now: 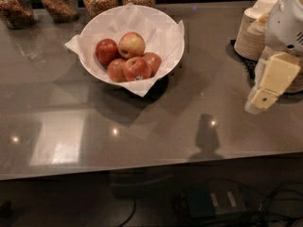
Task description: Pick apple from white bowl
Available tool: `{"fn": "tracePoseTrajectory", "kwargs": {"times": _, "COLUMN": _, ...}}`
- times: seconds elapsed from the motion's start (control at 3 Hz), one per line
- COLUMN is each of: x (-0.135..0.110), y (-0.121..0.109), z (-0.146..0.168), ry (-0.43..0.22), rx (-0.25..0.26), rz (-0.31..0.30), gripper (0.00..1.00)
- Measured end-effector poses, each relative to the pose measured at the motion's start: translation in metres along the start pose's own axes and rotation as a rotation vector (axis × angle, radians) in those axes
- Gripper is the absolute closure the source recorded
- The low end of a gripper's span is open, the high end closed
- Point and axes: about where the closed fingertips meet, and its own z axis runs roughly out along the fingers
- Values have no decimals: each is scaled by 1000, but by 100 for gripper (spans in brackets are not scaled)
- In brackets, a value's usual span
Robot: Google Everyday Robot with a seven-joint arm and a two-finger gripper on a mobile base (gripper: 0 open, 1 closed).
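Currently the pincer (265, 91) hangs at the right edge of the frame, over the worktop (142, 131) and in front of stacked beige bowls (251, 30). It is well apart from the white bowl (92, 67). Whether it is released or clenched cannot be told. The reach appears just begun. The white bowl, upper centre, is lined with crumpled paper (158, 27) and holds five apples. The apple (131, 45), the palest, sits uppermost at the back, probably the most exposed from above.
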Motion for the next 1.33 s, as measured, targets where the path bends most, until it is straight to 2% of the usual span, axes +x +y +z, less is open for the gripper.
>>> {"fn": "tracePoseTrajectory", "kwargs": {"times": 0.33, "x": -34, "y": -24, "z": 5, "ry": -118, "rx": 33, "rz": 38, "gripper": 0}}
{"fn": "tracePoseTrajectory", "kwargs": {"times": 0.67, "x": -70, "y": -49, "z": 10, "ry": -208, "rx": 56, "rz": 96, "gripper": 0}}
{"fn": "tracePoseTrajectory", "kwargs": {"times": 1.0, "x": -99, "y": -72, "z": 23, "ry": -246, "rx": 41, "rz": 168, "gripper": 0}}
{"fn": "tracePoseTrajectory", "kwargs": {"times": 1.33, "x": -130, "y": -91, "z": 40, "ry": -280, "rx": -4, "rz": 229, "gripper": 0}}
